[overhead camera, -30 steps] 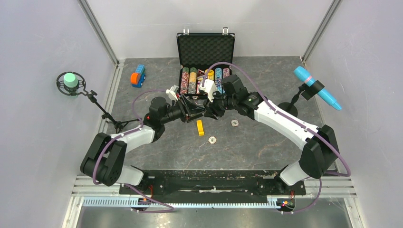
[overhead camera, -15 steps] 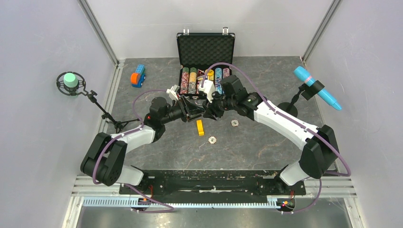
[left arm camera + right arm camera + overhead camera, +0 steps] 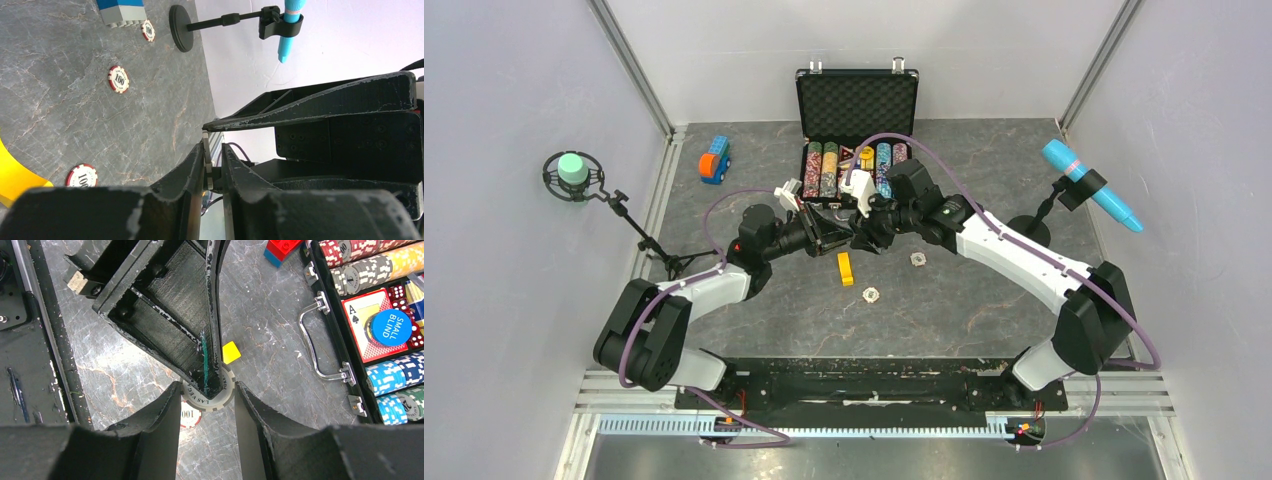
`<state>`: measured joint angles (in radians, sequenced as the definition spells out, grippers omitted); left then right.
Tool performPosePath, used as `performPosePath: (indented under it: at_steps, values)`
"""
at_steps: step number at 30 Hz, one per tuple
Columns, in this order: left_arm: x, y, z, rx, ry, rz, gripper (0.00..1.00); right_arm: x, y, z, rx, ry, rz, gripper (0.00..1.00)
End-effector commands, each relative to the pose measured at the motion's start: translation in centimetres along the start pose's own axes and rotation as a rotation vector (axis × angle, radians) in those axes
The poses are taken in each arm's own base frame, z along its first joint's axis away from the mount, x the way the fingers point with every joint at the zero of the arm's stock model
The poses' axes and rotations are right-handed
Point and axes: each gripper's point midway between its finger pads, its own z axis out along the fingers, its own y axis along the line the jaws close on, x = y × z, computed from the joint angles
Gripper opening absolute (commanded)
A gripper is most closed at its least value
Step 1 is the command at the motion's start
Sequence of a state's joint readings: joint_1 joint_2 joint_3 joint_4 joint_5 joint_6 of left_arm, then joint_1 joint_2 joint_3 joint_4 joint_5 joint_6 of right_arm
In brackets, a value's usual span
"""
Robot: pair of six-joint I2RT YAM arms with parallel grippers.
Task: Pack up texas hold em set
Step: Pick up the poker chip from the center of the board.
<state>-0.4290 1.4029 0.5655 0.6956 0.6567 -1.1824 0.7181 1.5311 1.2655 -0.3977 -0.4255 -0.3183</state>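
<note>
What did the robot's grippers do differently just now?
The left gripper closed in around the grey round poker chip held by the right gripper. The open black briefcase and the loose red-edged chips stayed put.

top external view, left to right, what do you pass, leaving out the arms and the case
green-capped stand → red and blue toy bricks → yellow block → near poker chip → far poker chip → blue pen on its stand
</note>
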Motion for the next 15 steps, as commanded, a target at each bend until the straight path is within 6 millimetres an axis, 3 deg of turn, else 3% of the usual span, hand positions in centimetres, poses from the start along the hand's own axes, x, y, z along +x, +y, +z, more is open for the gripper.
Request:
performPosePath:
  at_steps: [1, 10, 15]
  values:
    - [-0.49, -2.07, 0.33, 0.066, -0.002, 0.015, 0.23, -2.41, -0.17, -0.13, 0.001, -0.063, -0.037, 0.34]
    - [-0.46, -2.30, 0.30, 0.071, -0.002, 0.018, 0.09, -2.69, -0.22, -0.08, 0.001, -0.068, -0.037, 0.34]
    - [-0.55, -2.73, 0.30, 0.085, -0.001, 0.030, 0.02, -2.99, -0.39, -0.45, 0.024, -0.084, -0.026, 0.54]
